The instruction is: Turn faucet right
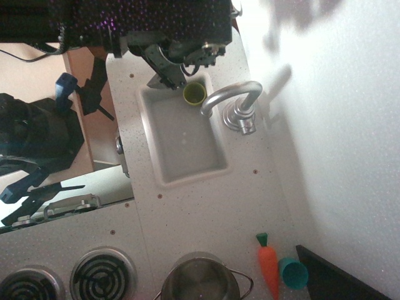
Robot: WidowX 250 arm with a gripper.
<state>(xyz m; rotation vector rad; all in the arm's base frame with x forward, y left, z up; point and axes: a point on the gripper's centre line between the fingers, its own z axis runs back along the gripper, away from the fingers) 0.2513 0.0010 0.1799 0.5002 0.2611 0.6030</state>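
My claw hangs over the sink's far end, just beside a yellow-green cup; can't tell if it's wide or narrow, too dark. Faucet sits on the counter beside the sink, spout curving out over the basin by the cup. Pot, toy carrot, teal cup lie close together.

Lighting: soft, dim daylight; white wall brightest, blotchy shadows at top. Glare: highlights along faucet. Focus: mildly soft overall; dark upper-left corner underexposed.
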